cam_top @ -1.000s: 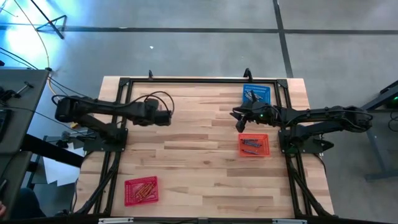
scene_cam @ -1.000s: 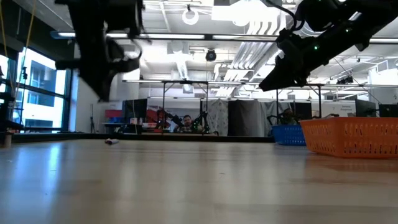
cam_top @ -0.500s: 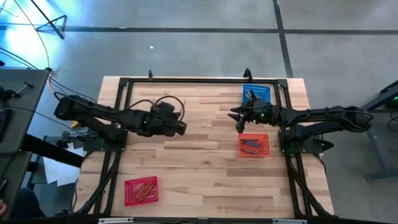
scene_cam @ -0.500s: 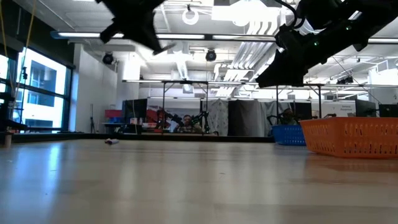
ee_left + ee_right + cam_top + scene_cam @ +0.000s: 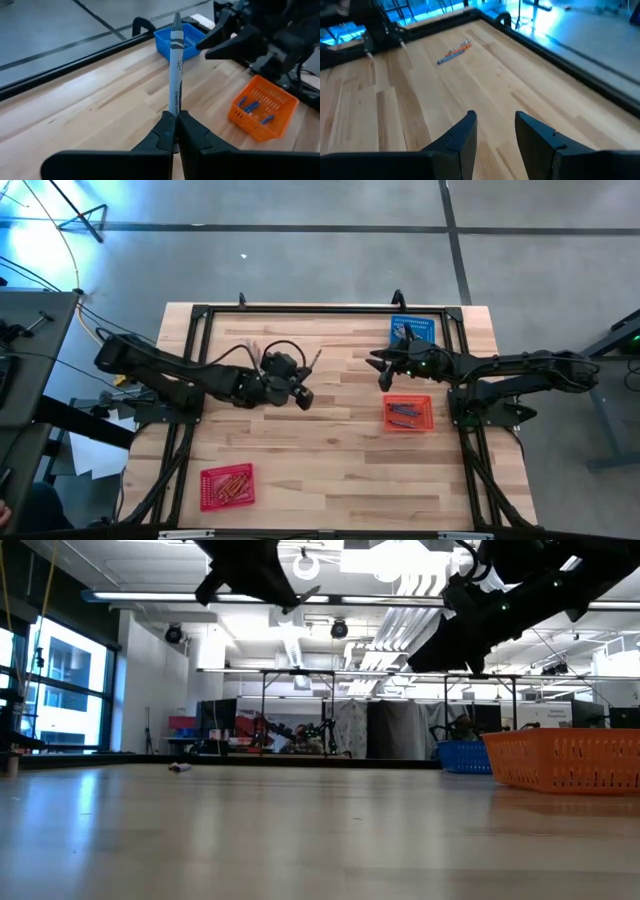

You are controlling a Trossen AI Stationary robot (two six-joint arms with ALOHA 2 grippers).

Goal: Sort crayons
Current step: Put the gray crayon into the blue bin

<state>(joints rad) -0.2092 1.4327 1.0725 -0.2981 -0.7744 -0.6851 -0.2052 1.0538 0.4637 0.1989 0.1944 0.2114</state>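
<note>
**Grey crayon carried over mid-tabletop**

Left claw (image 5: 176,131) clenched on a grey crayon (image 5: 175,65), held aloft above the middle of the wooden tabletop (image 5: 330,470), stick pointing out past the fingertips toward the right side. Seen from above, same claw (image 5: 303,397) extended from the left arm, well clear of every basket.

Right claw (image 5: 493,131) released, fingers apart with nothing between them, hovering above the tabletop between the blue basket (image 5: 413,332) at the far right and the orange basket (image 5: 408,413) just nearer. Grey-blue crayons (image 5: 252,106) lying inside the orange basket. Red basket (image 5: 227,486) at the near left, filled with red-orange crayons (image 5: 231,483). Three loose crayons (image 5: 455,52), one orange, one blue and one pale grey, lying side by side on the bare wood at the far left.
</note>
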